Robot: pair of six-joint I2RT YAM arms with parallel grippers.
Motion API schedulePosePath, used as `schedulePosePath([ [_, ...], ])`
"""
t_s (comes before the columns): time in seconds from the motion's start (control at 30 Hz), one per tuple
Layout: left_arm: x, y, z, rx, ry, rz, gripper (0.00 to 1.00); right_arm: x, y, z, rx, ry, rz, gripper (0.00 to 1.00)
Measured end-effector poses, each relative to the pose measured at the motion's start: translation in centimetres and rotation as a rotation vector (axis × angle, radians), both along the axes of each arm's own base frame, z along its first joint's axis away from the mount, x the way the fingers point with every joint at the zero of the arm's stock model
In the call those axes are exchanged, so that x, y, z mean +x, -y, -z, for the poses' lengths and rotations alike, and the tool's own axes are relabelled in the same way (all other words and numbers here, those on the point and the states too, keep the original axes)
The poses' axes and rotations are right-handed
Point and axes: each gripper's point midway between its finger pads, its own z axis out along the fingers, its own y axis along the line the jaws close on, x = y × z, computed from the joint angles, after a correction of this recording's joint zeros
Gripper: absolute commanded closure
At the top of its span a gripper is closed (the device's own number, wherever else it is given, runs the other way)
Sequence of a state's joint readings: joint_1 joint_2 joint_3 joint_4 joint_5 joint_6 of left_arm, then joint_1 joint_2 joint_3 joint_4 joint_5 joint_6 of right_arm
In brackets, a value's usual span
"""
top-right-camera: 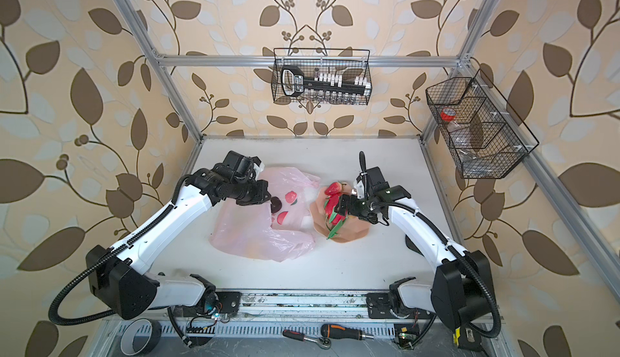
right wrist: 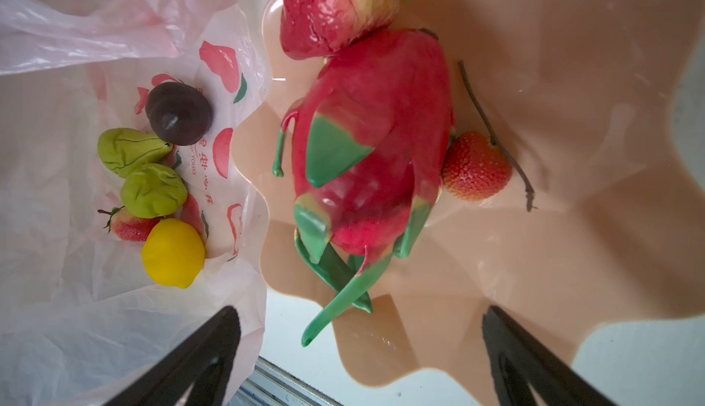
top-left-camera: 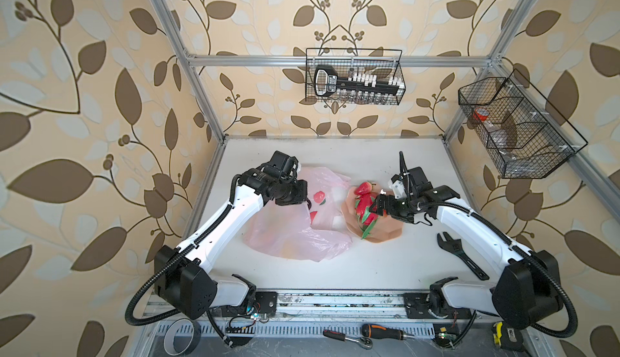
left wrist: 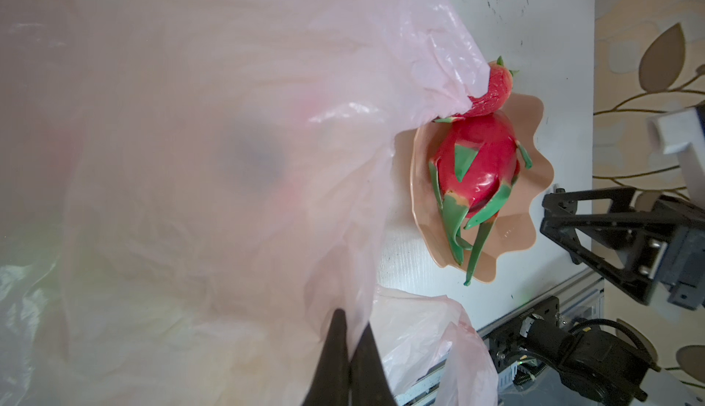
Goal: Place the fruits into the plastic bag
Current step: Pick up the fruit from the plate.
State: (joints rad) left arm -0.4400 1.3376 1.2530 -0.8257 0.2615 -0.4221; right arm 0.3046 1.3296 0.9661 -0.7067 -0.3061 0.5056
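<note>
The pale-pink plastic bag lies left of centre on the table, and my left gripper is shut on a fold of its film, holding the mouth up. Inside the bag lie a dark brown fruit, two green pears, a yellow lemon and a strawberry. On the peach plate rest the red-and-green dragon fruit, a large strawberry and a small lychee. My right gripper hovers open just above the dragon fruit, holding nothing.
A black adjustable wrench lies on the table beside the right arm. Two wire baskets hang on the back and right walls. A ratchet, a screwdriver and a tape roll sit below the front rail.
</note>
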Motion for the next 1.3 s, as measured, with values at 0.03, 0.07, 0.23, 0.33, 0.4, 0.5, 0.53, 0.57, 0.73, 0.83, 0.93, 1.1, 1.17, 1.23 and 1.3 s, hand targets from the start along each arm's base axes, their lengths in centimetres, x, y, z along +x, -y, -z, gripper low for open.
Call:
schedulePosePath([
  [0.03,0.0,0.0,0.0,-0.001,0.001,-0.001,1.00,0.1,-0.1,0.3,0.001,-0.008,0.000,0.00],
  [0.07,0.0,0.0,-0.1,-0.001,0.002,0.000,1.00,0.3,-0.2,0.7,0.003,-0.015,0.002,0.00],
  [0.23,0.0,0.0,-0.1,-0.001,0.002,0.000,1.00,1.0,-0.5,2.2,-0.002,-0.050,0.006,0.00],
  [0.33,0.0,0.0,-0.1,-0.001,0.002,0.000,1.00,1.4,-0.9,3.1,-0.025,-0.071,0.000,0.00],
  [0.4,0.0,0.0,-0.1,-0.001,0.002,0.000,1.00,1.9,-1.2,3.2,-0.042,-0.071,-0.006,0.00],
  [0.5,0.0,0.0,-0.1,-0.001,0.002,0.000,1.00,2.8,-1.6,3.3,-0.072,-0.060,-0.013,0.00],
  [0.53,0.0,0.0,-0.1,-0.001,0.002,0.000,1.00,3.0,-1.7,3.4,-0.082,-0.057,-0.015,0.00],
  [0.57,0.0,0.0,-0.1,-0.001,0.002,0.000,1.00,3.2,-1.8,3.4,-0.092,-0.054,-0.016,0.00],
  [0.73,0.0,0.0,-0.1,-0.001,0.002,0.000,1.00,4.0,-2.0,4.3,-0.138,-0.057,-0.017,0.00],
  [0.83,0.0,0.0,-0.1,-0.002,0.002,0.000,1.00,4.1,-2.0,5.1,-0.158,-0.074,-0.021,0.00],
  [0.93,0.0,0.0,-0.1,-0.002,0.002,0.001,1.00,4.5,-2.2,5.4,-0.185,-0.071,-0.032,0.00],
  [1.1,-0.1,0.0,-0.1,-0.004,0.001,0.002,1.00,5.1,-2.5,5.9,-0.218,-0.067,-0.048,0.00],
  [1.17,-0.1,0.0,-0.1,-0.004,0.001,0.003,1.00,5.2,-2.6,6.1,-0.229,-0.062,-0.051,0.01],
  [1.23,-0.1,0.0,-0.1,-0.004,0.001,0.003,1.00,5.2,-2.6,6.2,-0.238,-0.062,-0.056,0.03],
  [1.3,-0.1,0.0,-0.1,-0.004,0.001,0.003,1.00,5.2,-2.6,6.2,-0.241,-0.058,-0.059,0.07],
])
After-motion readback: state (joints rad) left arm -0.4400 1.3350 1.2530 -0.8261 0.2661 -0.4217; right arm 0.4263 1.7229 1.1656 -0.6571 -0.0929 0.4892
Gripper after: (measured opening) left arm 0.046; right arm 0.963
